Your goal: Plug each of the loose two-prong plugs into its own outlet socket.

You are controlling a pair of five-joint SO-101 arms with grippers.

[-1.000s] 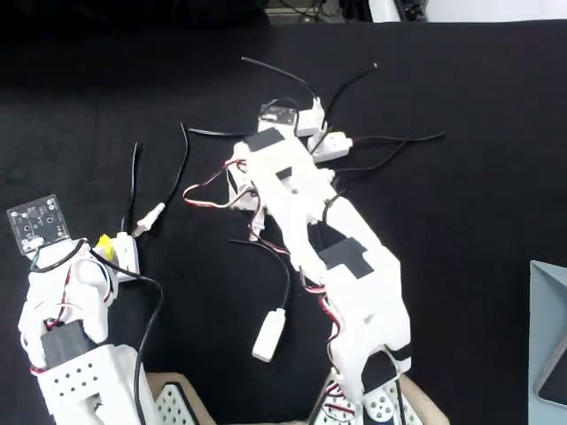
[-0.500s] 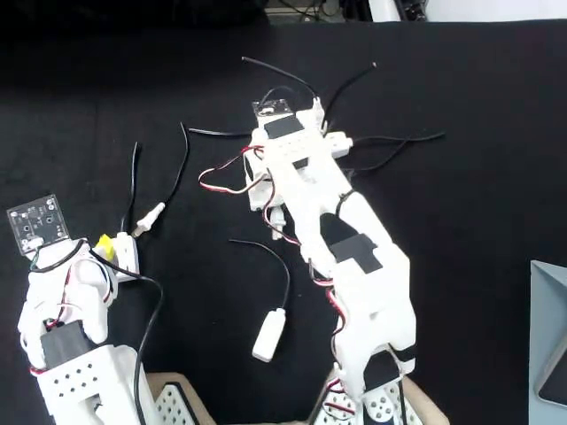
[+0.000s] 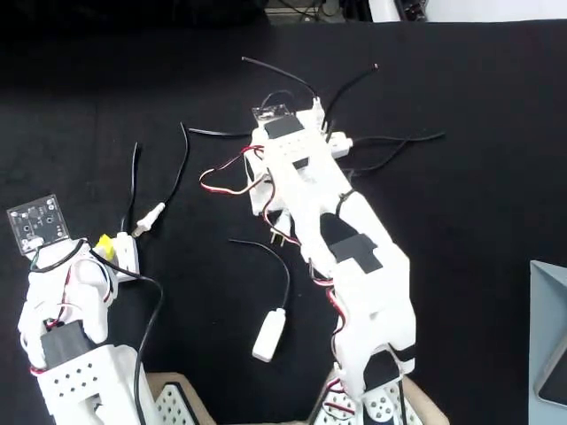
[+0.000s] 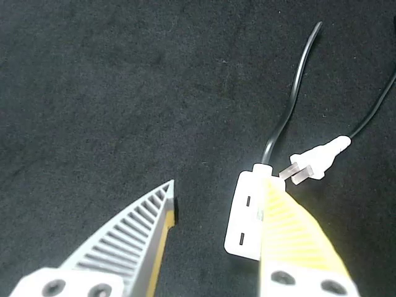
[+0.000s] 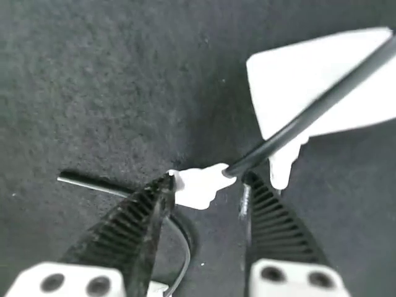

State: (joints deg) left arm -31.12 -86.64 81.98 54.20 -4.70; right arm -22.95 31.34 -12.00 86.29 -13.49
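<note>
Nearest, one outlet socket (image 3: pixel 269 335) lies alone. The left gripper (image 4: pixel 216 189) stands partly open, yellow finger (image 4: pixel 291 229) against a second socket (image 4: pixel 243 216), a two-prong plug (image 4: pixel 317 156) just beside. Farthest, the right gripper (image 5: pixel 207 185) is open astride another plug (image 5: pixel 197 187), near a white outlet block (image 5: pixel 322 93). Step in hand, apparently: grasping this plug. Next: close on its body, then align prongs with slots.

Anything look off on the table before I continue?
Nothing looks damaged. One oddity: beside the left claw, a plug lies with its prongs pointing at a socket at its cord end, away from its slots.
</note>
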